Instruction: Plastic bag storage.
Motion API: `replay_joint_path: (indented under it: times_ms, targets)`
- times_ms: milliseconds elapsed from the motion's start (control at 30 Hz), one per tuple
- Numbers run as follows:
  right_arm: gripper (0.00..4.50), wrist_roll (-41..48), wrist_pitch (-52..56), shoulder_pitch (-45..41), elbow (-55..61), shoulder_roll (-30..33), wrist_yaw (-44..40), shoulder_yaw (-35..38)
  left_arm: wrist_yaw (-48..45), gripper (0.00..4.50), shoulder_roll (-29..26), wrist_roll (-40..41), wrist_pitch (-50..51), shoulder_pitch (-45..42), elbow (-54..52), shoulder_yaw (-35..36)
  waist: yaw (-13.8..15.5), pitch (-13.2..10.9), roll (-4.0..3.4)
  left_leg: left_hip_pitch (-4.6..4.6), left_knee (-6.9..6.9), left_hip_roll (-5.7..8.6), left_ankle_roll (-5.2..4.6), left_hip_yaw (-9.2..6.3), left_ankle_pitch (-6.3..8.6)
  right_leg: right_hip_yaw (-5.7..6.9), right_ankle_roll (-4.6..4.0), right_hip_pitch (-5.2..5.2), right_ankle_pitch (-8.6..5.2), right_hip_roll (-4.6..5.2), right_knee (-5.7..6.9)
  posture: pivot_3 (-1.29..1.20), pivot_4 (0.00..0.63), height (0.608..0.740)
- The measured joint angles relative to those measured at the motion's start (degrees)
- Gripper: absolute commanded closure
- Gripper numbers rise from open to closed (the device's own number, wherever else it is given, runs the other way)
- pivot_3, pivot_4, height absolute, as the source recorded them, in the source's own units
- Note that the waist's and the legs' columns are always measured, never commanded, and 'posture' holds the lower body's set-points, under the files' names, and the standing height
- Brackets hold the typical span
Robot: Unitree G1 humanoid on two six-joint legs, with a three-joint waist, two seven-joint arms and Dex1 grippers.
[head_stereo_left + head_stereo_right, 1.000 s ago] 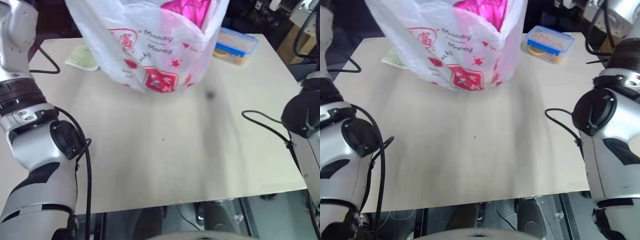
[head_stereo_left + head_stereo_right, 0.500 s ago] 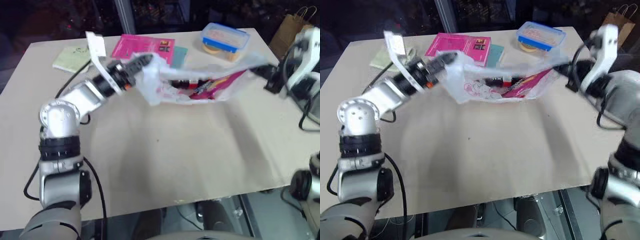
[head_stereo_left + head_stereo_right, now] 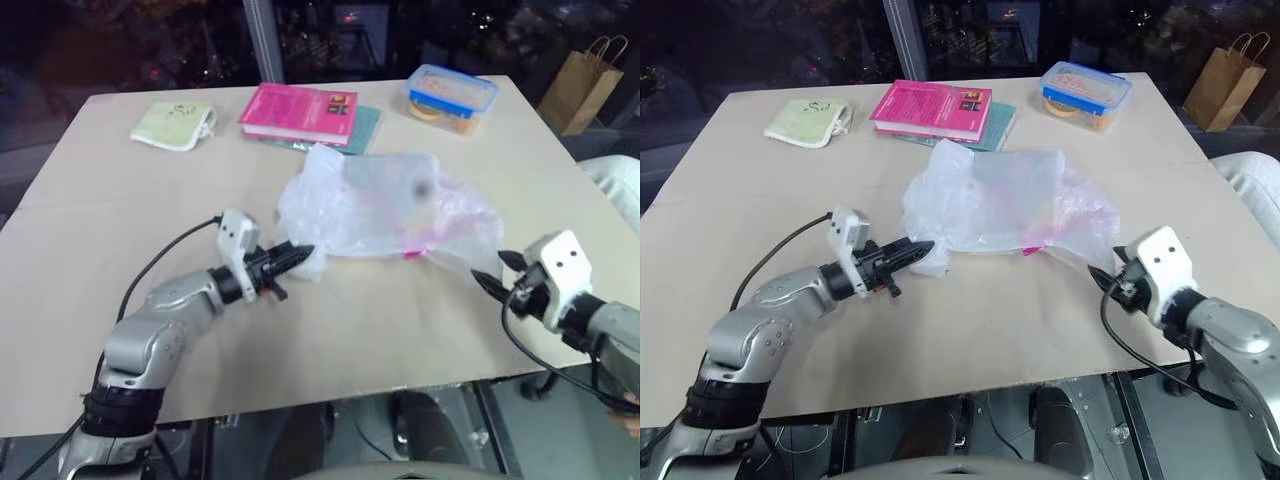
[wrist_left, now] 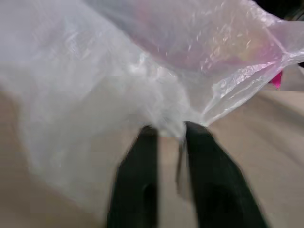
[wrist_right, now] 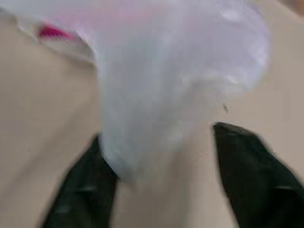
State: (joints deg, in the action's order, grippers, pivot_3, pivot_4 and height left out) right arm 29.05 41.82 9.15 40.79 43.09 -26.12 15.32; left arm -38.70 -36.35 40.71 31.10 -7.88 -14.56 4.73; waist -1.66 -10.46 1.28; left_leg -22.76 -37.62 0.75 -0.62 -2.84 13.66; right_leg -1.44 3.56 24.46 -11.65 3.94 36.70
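Plastic bag [image 3: 385,208] crumpled on table between left hand [image 3: 297,257] and right hand [image 3: 492,272].

We see the plastic bag [image 3: 385,208], held high a second ago, now slumped on the table [image 3: 120,240]. Both arms are down low: the left gripper [image 3: 296,256] at the bag's left edge, the right gripper [image 3: 492,272] spread by its right corner.

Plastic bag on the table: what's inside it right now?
Through the plastic bag a faint pink shape shows, with a bright pink bit at its front edge. The wrinkled film blurs it, so what it is cannot be told.
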Motion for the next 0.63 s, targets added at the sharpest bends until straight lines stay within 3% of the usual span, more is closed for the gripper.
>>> replay_joint_path:
  times_ms: [33, 67, 167, 333, 633]
  targets:
    - [0.0, -0.1, -0.7, 1.0, 0.0, 0.0, -0.8, 0.9, -0.6, 1.9, 0.1, 0.1, -0.4, 0.9, -0.3, 0.8, 0.0, 0.0, 0.0, -0.01, 0.0, 0.0, 0.0, 0.0, 0.0, 0.0, -0.02, 0.0, 0.02, 0.01, -0.01, 0.0, 0.15, 0.74]
    - [0.0, -0.1, -1.3, 2.0, 0.2, 0.0, -1.5, 1.8, -1.1, 1.63, 0.2, 0.1, -0.8, 1.9, -0.8, 1.7, 0.1, 0.0, 0.0, -0.03, 0.0, 0.0, -0.01, 0.0, 0.01, 0.0, -0.02, 0.0, 0.02, 0.01, -0.03, 0.0, 0.15, 0.74]
    - [0.0, 0.4, -3.3, 8.9, 1.7, 0.7, -5.8, 8.5, -2.1, 0.2, -0.7, -0.2, -2.3, 7.0, -3.3, 5.9, 0.7, 0.0, 0.0, -0.02, 0.07, -0.01, -0.02, 0.0, 0.02, -0.01, -0.03, -0.01, 0.02, 0.03, -0.13, 0.0, 0.15, 0.74]
    - [0.0, 1.3, -5.9, 17.3, 3.9, -0.1, -11.6, 19.3, -2.4, 0.08, -2.6, -2.4, -3.9, 16.2, -5.1, 11.9, 1.0, 0.0, 0.05, 0.08, 0.08, -0.19, -0.02, 0.01, 0.02, 0.05, 0.04, -0.15, -0.03, 0.04, -0.23, 0.0, 0.15, 0.74]
    - [0.0, -0.4, -8.7, 15.1, -1.4, 0.1, -13.6, 21.2, -4.1, 0.08, -3.0, -2.9, -3.9, 21.6, -7.7, 14.7, 1.0, 0.2, 0.22, 0.11, 0.06, -0.34, 0.0, -0.01, 0.03, 0.19, 0.03, -0.21, -0.03, 0.03, -0.31, 0.0, 0.15, 0.74]
